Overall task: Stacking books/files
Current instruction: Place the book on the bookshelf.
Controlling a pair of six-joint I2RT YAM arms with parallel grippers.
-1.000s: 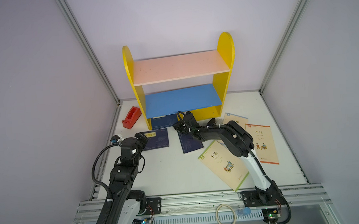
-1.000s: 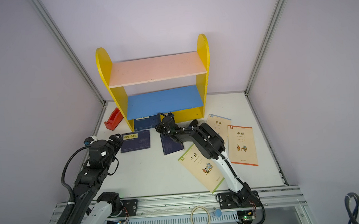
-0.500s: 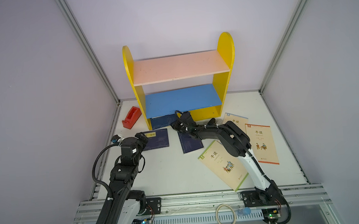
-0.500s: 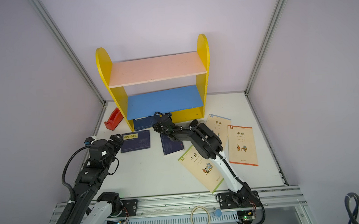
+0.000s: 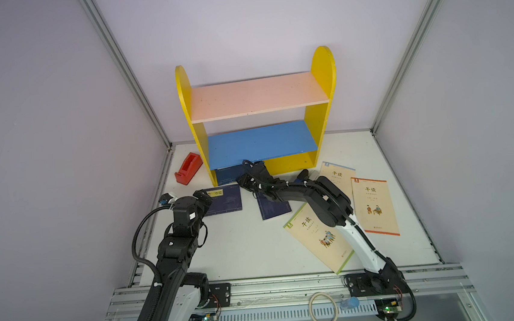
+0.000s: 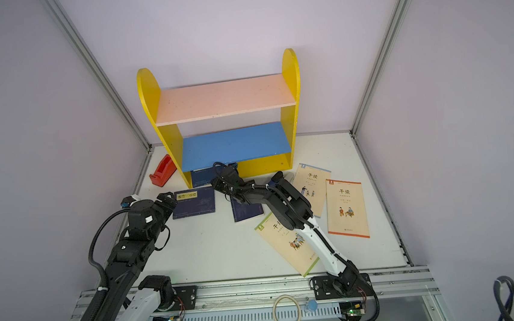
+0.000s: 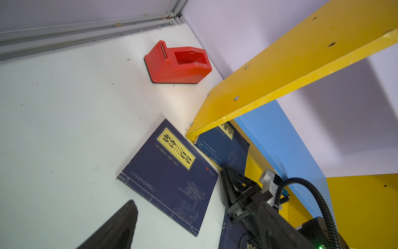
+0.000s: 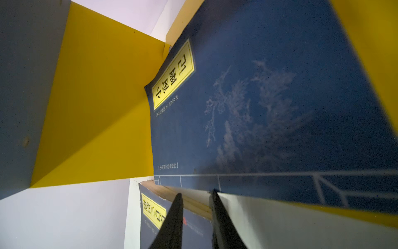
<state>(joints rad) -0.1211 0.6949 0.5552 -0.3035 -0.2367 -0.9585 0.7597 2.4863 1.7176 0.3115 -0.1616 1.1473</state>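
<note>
White tabletop (image 5: 243, 247), shelf (image 5: 262, 143) over navy book (image 8: 258, 107), right fingers (image 8: 218, 215) at its edge, grip unclear, left fingers (image 7: 116, 230) spread.

White table (image 5: 241, 253): a navy book (image 5: 224, 201) just ahead of the fingers (image 7: 120, 226) of the left gripper (image 5: 204, 200), red tape dispenser (image 5: 188, 169) farther ahead. Yellow shelf unit (image 5: 321, 77) stands past the fingers (image 8: 217, 215) of the right gripper (image 8: 196, 193) — second navy book (image 5: 277, 210) and three cream books (image 5: 318, 236) lie behind them.

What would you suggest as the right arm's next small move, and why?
Probably nudge the book further in with the right gripper: its fingertips seem to rest against the near edge of the navy book, which lies under the blue shelf with a corner curled against the yellow panel.
</note>
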